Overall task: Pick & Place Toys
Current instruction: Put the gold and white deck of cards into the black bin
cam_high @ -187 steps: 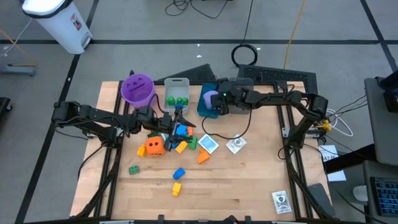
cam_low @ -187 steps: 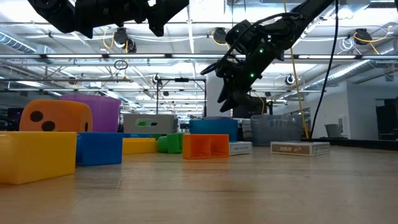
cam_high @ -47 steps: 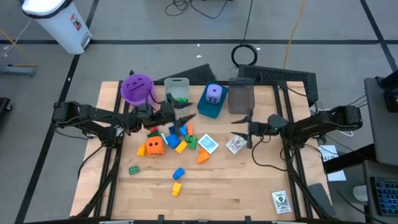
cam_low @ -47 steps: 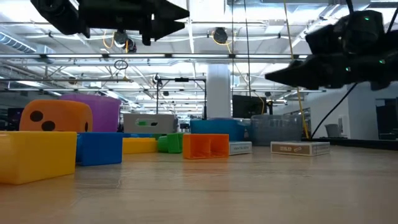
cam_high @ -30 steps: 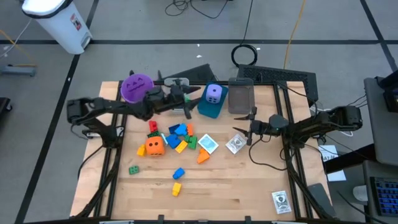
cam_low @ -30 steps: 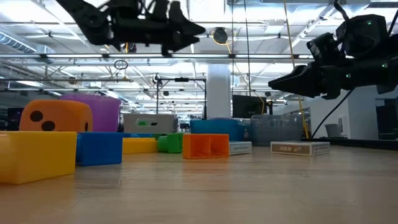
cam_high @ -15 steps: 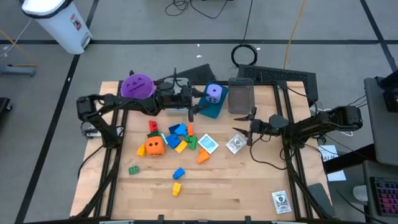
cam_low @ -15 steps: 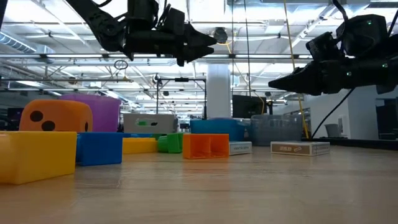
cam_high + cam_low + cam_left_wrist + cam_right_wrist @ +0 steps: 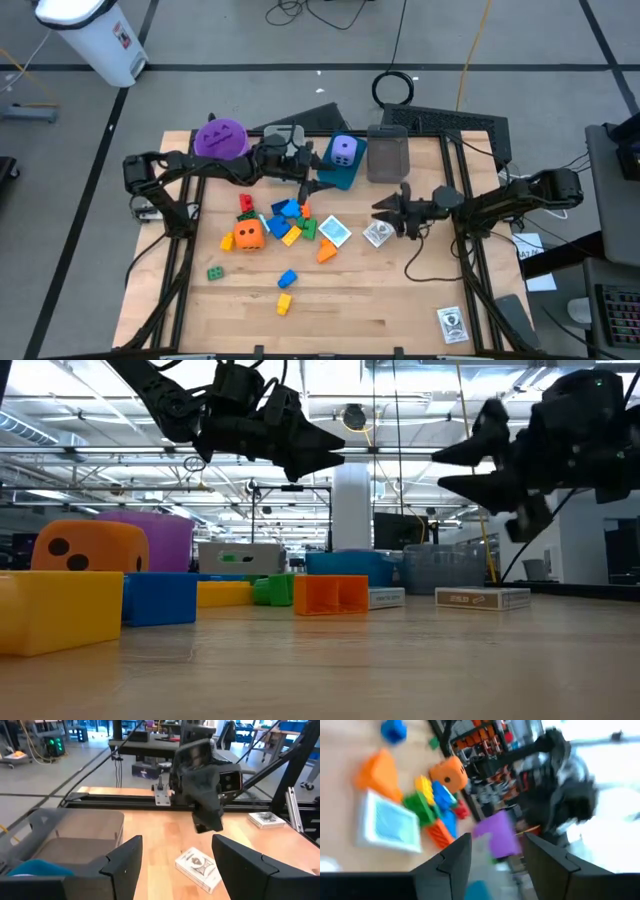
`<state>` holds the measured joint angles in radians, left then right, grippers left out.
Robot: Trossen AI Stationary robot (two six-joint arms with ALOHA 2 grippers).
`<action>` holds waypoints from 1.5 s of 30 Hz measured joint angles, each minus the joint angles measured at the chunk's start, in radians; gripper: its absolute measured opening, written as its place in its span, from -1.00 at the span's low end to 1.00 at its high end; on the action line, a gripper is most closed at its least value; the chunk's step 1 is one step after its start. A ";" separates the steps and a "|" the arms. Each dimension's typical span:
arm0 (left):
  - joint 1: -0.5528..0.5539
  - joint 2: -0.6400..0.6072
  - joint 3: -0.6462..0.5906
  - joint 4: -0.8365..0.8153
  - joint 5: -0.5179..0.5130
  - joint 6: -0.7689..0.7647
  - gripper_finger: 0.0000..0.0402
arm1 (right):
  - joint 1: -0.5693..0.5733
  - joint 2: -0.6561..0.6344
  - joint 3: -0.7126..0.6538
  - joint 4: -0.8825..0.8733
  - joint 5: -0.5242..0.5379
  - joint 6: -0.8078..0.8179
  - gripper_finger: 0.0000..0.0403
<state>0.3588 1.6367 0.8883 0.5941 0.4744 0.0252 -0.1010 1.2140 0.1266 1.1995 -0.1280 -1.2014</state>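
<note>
The toys lie in a loose pile [image 9: 282, 220] at mid-table: blue, yellow, green and red bricks, with an orange die [image 9: 248, 235] at its left. Three single bricks [image 9: 286, 279] lie nearer the front edge. A purple die [image 9: 343, 150] rests in the blue bin [image 9: 338, 176]. My left gripper [image 9: 310, 182] hovers open and empty above the table, between the pile and the blue bin, nothing between its fingers [image 9: 177, 865]. My right gripper [image 9: 382, 210] hangs open and empty, right of the pile, well above a printed card box [image 9: 378, 233].
A purple cup [image 9: 220, 140], a clear bin [image 9: 285, 140] partly under my left arm, and a grey bin [image 9: 388, 155] stand along the far edge. A blue-white flat box [image 9: 335, 232] lies beside the pile. Another card box [image 9: 453, 323] lies at the near right corner.
My left gripper has moved from over the pile toward the table's right and far side, sinking a little and swinging its fingers round. My right gripper has rolled about its own axis, so its fingers now show one above the other in the low view, and moved toward the table's near side.
</note>
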 joint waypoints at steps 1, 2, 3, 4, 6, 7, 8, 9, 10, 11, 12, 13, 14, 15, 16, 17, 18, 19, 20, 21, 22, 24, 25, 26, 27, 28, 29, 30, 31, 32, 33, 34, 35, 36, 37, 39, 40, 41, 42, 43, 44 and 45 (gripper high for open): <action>0.000 0.000 0.000 -0.001 0.000 -0.001 0.21 | 0.001 0.000 0.003 0.004 0.001 -0.078 -0.18; 0.000 0.000 0.000 0.000 0.000 -0.002 0.21 | 0.001 0.000 0.008 0.008 0.002 -0.151 -0.19; 0.000 0.000 0.000 0.000 0.000 -0.004 0.21 | 0.001 0.000 0.012 0.009 0.004 -0.216 -0.19; 0.000 0.000 0.000 0.000 0.000 -0.007 0.21 | 0.001 0.000 0.013 0.011 0.011 -0.279 -0.19; 0.000 0.000 0.000 0.000 0.000 -0.008 0.21 | 0.004 0.000 0.014 0.000 0.045 -0.413 -0.20; 0.000 0.000 0.000 0.000 0.000 -0.009 0.21 | 0.005 0.000 0.014 -0.009 0.066 -0.475 -0.20; 0.000 0.000 0.000 0.000 0.000 -0.010 0.21 | 0.005 0.000 0.014 -0.019 0.084 -0.528 -0.20; 0.000 0.000 0.000 0.000 0.000 -0.012 0.21 | 0.005 0.000 0.014 -0.029 0.102 -0.569 -0.20; 0.000 0.000 0.000 0.000 0.000 -0.013 0.21 | 0.005 0.000 0.014 -0.040 0.111 -0.598 -0.20; 0.000 0.000 0.000 0.000 0.000 -0.016 0.21 | 0.005 0.000 0.014 -0.049 0.125 -0.621 -0.20; 0.000 0.000 0.000 0.001 0.000 -0.020 0.21 | 0.005 0.000 0.014 -0.058 0.130 -0.644 -0.21; 0.000 0.000 0.000 0.003 0.000 -0.028 0.21 | 0.005 0.000 0.014 -0.068 0.132 -0.664 -0.21; 0.000 0.000 0.000 0.006 0.000 -0.032 0.21 | 0.005 0.000 0.014 -0.076 0.133 -0.678 -0.21; 0.000 0.000 0.000 0.009 0.000 -0.035 0.21 | 0.005 0.000 0.014 -0.077 0.133 -0.682 -0.22; 0.000 0.000 0.000 0.013 0.000 -0.035 0.21 | 0.005 0.000 0.014 -0.076 0.132 -0.682 -0.22; 0.000 0.000 0.000 0.016 0.000 -0.035 0.21 | 0.005 0.000 0.014 -0.074 0.129 -0.680 -0.22; 0.000 0.000 0.000 0.021 0.000 -0.036 0.21 | 0.005 0.000 0.014 -0.075 0.129 -0.674 -0.22; 0.000 0.000 0.000 0.029 -0.001 -0.039 0.21 | 0.005 0.000 0.014 -0.075 0.128 -0.669 -0.22; 0.000 0.000 0.000 0.037 -0.001 -0.044 0.21 | 0.005 0.000 0.014 -0.075 0.128 -0.665 -0.22; 0.000 0.000 0.000 0.044 -0.001 -0.047 0.21 | 0.005 0.000 0.014 -0.075 0.128 -0.658 -0.22; 0.000 0.000 0.000 0.047 -0.001 -0.050 0.21 | 0.005 0.000 0.014 -0.075 0.127 -0.640 -0.22; 0.000 -0.005 0.000 0.043 -0.001 -0.050 0.21 | 0.005 0.000 0.014 -0.075 0.125 -0.546 -0.22; 0.003 -0.016 0.000 0.022 -0.001 -0.050 0.21 | 0.005 0.000 0.014 -0.072 0.125 -0.470 -0.22; 0.005 -0.031 -0.001 -0.001 0.000 -0.050 0.21 | 0.005 0.000 0.014 -0.064 0.125 -0.373 -0.23; 0.008 -0.050 -0.001 -0.027 0.000 -0.044 0.21 | 0.005 0.000 0.014 -0.051 0.125 -0.261 -0.23; 0.013 -0.076 -0.001 -0.073 -0.001 -0.035 0.21 | 0.005 0.000 0.014 -0.031 0.126 -0.147 -0.24; 0.018 -0.105 -0.001 -0.130 -0.001 -0.024 0.21 | 0.005 0.000 0.014 -0.007 0.128 -0.024 -0.25; 0.022 -0.138 -0.001 -0.187 -0.003 -0.013 0.21 | 0.004 0.000 0.014 0.018 0.130 0.090 -0.26; 0.025 -0.170 -0.001 -0.244 -0.004 -0.001 0.21 | 0.002 0.000 0.014 0.042 0.132 0.199 -0.28; 0.027 -0.204 -0.001 -0.295 -0.005 0.012 0.21 | -0.003 0.000 0.014 0.061 0.132 0.293 -0.29; 0.029 -0.238 -0.001 -0.347 -0.008 0.020 0.21 | -0.010 0.000 0.015 0.074 0.131 0.370 -0.30; 0.030 -0.271 -0.001 -0.398 -0.018 0.025 0.21 | -0.016 0.000 0.021 0.072 0.129 0.432 -0.32; 0.029 -0.301 -0.001 -0.439 -0.036 0.029 0.21 | -0.020 0.000 0.033 0.057 0.129 0.486 -0.33; 0.026 -0.329 -0.001 -0.476 -0.055 0.033 0.21 | -0.023 0.000 0.050 0.030 0.129 0.536 -0.34; 0.022 -0.354 -0.001 -0.510 -0.069 0.039 0.21 | -0.026 0.000 0.072 -0.008 0.128 0.577 -0.35; 0.012 -0.395 -0.001 -0.562 -0.096 0.047 0.21 | -0.031 0.000 0.131 -0.126 0.126 0.643 -0.36; 0.005 -0.411 -0.001 -0.584 -0.104 0.048 0.21 | -0.032 0.000 0.166 -0.201 0.125 0.665 -0.36; -0.002 -0.424 -0.001 -0.605 -0.112 0.048 0.21 | -0.033 0.000 0.206 -0.285 0.125 0.683 -0.37; -0.009 -0.436 -0.001 -0.628 -0.115 0.049 0.21 | -0.036 0.000 0.245 -0.370 0.123 0.695 -0.37; -0.014 -0.444 -0.001 -0.654 -0.116 0.049 0.21 | -0.037 0.000 0.285 -0.456 0.118 0.702 -0.37; -0.021 -0.447 -0.001 -0.674 -0.117 0.048 0.21 | -0.042 0.000 0.326 -0.541 0.096 0.703 -0.37; -0.028 -0.448 -0.001 -0.692 -0.119 0.046 0.21 | -0.048 0.000 0.364 -0.628 0.063 0.704 -0.37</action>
<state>0.3312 1.1885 0.8875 -0.0977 0.3558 0.0716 -0.1487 1.2144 0.4905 0.5715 -0.0649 -0.4977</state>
